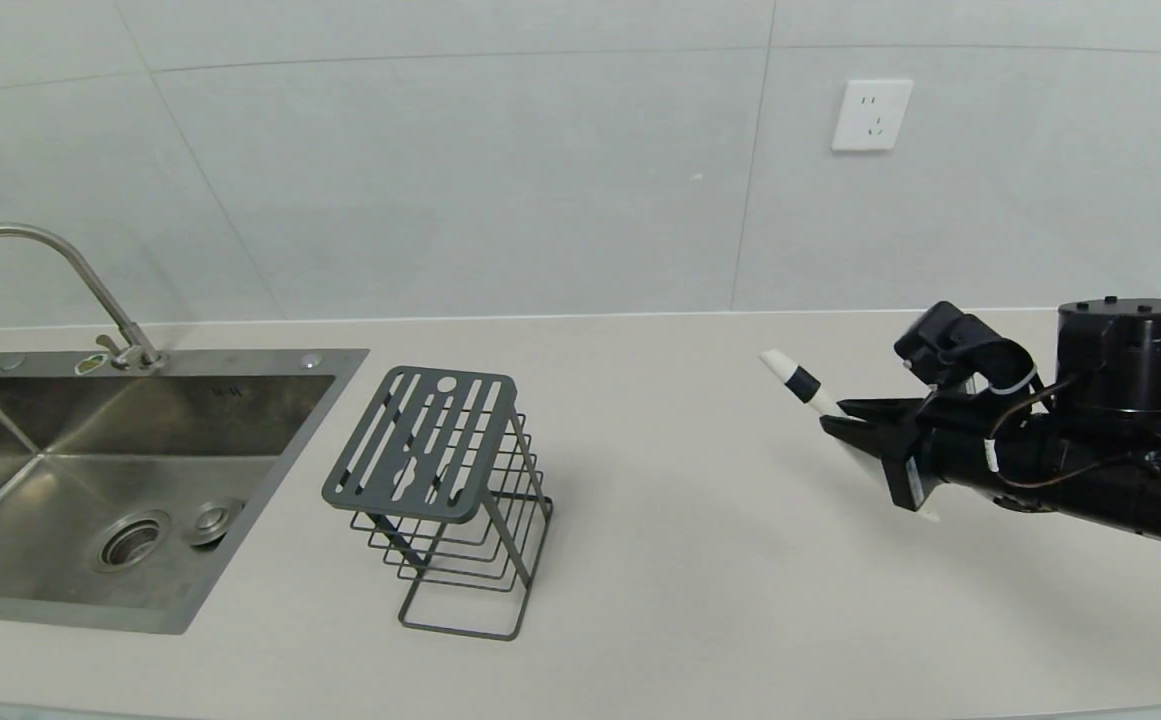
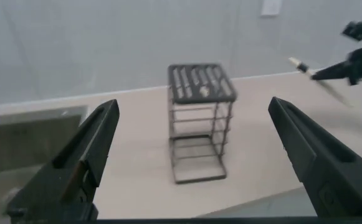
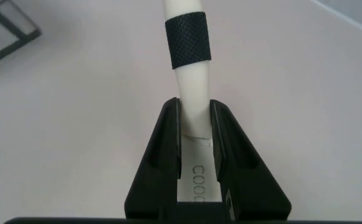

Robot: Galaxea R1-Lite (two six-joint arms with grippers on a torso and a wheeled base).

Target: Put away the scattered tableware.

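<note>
Wide-spread left pincer (image 2: 193, 107), one wire rack (image 2: 197, 121) out ahead of it. One sink (image 1: 0, 600) and one faucet (image 1: 40, 260) far left of right pincer (image 1: 855, 425), pinched onto one white black-banded utensil (image 1: 798, 381) over pale counter (image 1: 720, 560). Grey tiled wall (image 1: 500, 180), one socket (image 1: 871, 114).

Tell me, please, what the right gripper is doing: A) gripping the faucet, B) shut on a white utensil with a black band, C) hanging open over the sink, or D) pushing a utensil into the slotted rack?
B: the right gripper has its fingers closed on the white utensil, out to the right of the slotted rack and far from the sink.
</note>
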